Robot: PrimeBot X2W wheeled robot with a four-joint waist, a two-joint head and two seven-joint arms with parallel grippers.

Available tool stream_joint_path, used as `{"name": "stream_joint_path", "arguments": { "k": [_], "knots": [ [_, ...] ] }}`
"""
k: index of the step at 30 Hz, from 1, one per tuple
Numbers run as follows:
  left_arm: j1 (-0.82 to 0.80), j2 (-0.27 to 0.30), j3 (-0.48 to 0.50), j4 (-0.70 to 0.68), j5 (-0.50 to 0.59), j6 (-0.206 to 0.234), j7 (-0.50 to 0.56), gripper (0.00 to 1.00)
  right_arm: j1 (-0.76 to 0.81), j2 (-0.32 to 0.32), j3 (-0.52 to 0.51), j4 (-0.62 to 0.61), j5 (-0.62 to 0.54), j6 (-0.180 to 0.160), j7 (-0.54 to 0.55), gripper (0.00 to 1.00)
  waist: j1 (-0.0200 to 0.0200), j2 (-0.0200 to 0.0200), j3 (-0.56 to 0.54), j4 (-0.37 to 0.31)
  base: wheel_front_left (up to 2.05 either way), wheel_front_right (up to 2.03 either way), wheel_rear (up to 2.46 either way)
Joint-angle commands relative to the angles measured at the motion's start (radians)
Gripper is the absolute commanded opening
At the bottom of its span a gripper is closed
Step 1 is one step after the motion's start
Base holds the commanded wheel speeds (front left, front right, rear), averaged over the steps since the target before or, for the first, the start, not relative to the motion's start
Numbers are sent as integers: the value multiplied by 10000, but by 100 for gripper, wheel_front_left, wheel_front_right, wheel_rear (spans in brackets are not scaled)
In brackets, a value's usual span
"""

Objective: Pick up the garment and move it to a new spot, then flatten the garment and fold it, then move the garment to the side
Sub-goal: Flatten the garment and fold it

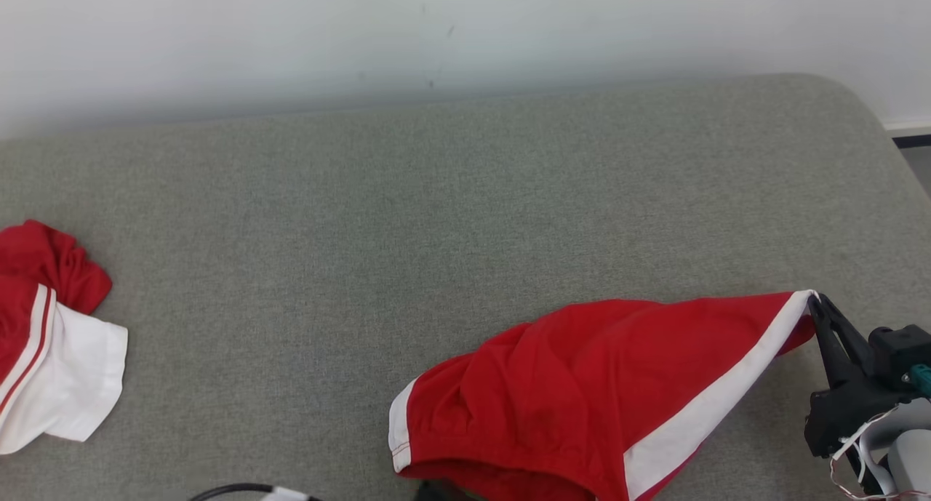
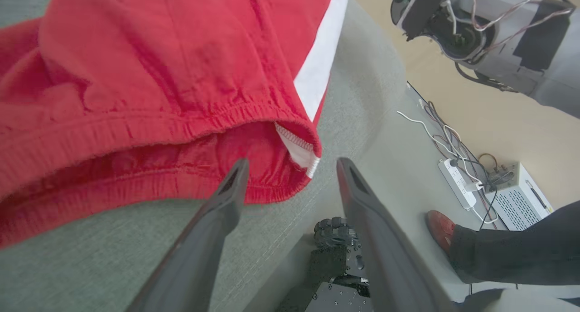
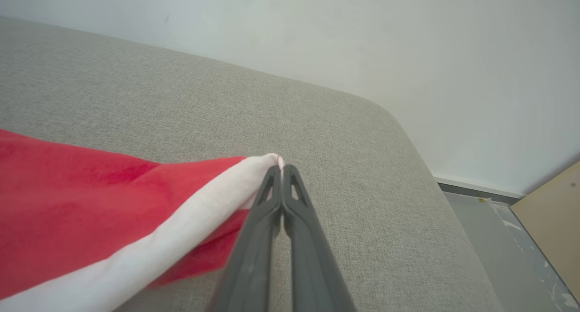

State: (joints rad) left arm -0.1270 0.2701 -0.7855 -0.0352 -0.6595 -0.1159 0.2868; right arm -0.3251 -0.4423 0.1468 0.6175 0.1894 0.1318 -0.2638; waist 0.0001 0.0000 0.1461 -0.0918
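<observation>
The garment [image 1: 582, 385] — red shorts with a white side stripe — lies low and right of centre in the head view, on the grey cushion [image 1: 436, 195], with one corner drawn out toward the right edge. It looks light, soft and limp. It will likely sag and crease wherever it is unsupported, so it wants two holds well apart. The elastic waistband [image 2: 136, 135], thicker and gathered, seems the surest place for a second hold. The thin corner at the stripe's end could slip from a pinch if pulled hard.

The right gripper [image 1: 814, 301] reaches in from the lower right of the head view, fingers slanting up and left, pressed together on that white-striped corner, which appears lifted slightly off the cushion. The left gripper [image 2: 292, 162] has its fingers spread wide and holds nothing — its tips sit just beside the waistband's open end, near the cushion's front edge. A second red-and-white garment [image 1: 51, 341] lies well apart at the left edge.
</observation>
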Motion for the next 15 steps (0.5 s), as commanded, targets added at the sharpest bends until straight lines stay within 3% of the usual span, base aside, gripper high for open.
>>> {"name": "stream_joint_path", "arguments": {
  "k": [1, 8, 15],
  "knots": [
    [-267, -97, -248, 121, 241, -71, -15, 100, -52, 24, -58, -58, -75, -23, -13, 0, -1, 0, 222, 109, 0, 0, 0],
    [-1171, -734, -1041, 1281, 367, -139, 6, 100, -250, 65, -96, -206, -166, -23, -14, 0, -1, 0, 720, 162, 0, 0, 0],
    [-2118, -990, -2005, 2255, 183, -144, 324, 100, -552, 211, -31, -338, -218, -23, -14, 0, -1, 0, 1215, -68, 0, 0, 0]
  ]
}}
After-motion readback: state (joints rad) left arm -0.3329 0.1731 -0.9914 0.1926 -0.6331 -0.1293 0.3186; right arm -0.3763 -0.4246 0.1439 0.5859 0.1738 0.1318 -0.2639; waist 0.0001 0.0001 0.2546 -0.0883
